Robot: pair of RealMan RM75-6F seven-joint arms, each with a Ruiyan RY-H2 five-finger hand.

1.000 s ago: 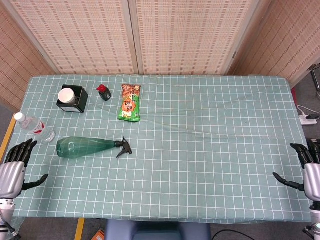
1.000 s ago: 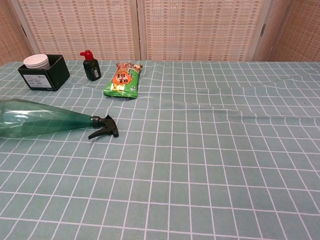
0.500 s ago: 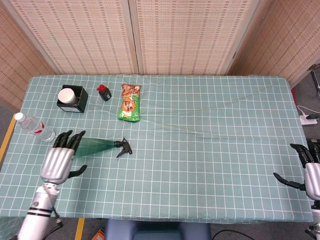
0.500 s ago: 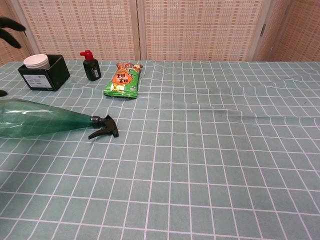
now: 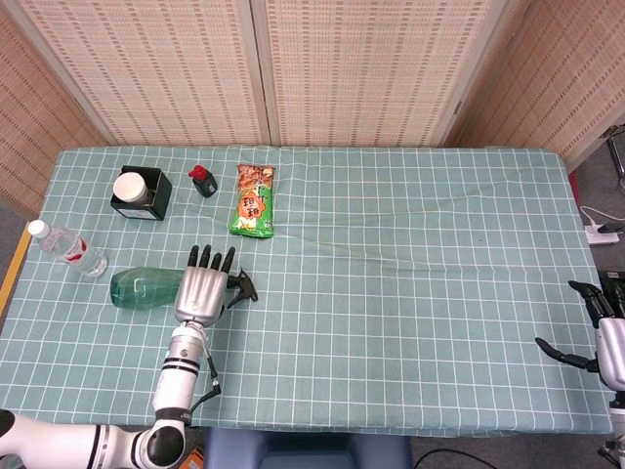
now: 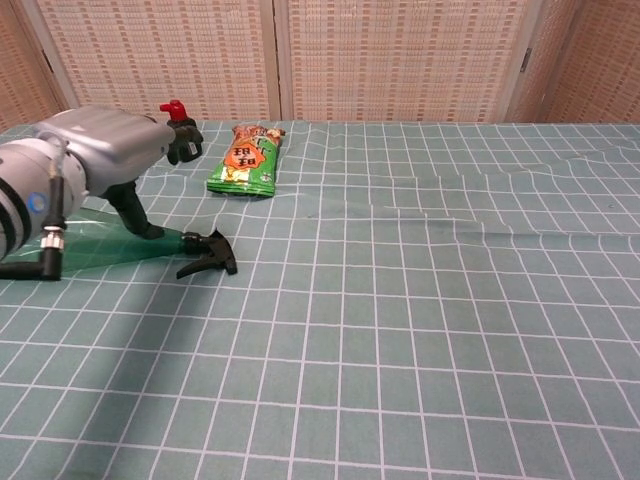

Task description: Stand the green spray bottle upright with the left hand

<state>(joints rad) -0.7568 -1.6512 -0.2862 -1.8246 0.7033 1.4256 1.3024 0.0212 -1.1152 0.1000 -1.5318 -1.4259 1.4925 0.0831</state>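
The green spray bottle (image 5: 142, 287) lies on its side at the table's left, its black trigger nozzle (image 5: 243, 286) pointing right; the chest view shows the bottle (image 6: 110, 250) and nozzle (image 6: 207, 254) too. My left hand (image 5: 203, 285) hovers over the bottle's neck with fingers spread, holding nothing; in the chest view the left hand (image 6: 105, 150) sits above the bottle, thumb reaching down beside it. My right hand (image 5: 607, 332) stays open at the table's right edge, far from the bottle.
A clear water bottle (image 5: 66, 247) lies left of the green one. At the back left stand a black box with a white cup (image 5: 140, 191), a small black bottle with a red cap (image 5: 202, 180), and a green snack bag (image 5: 254, 200).
My left arm swung right and forward, from beside the bottle's base to above its neck. The bottle and the right hand have not moved.
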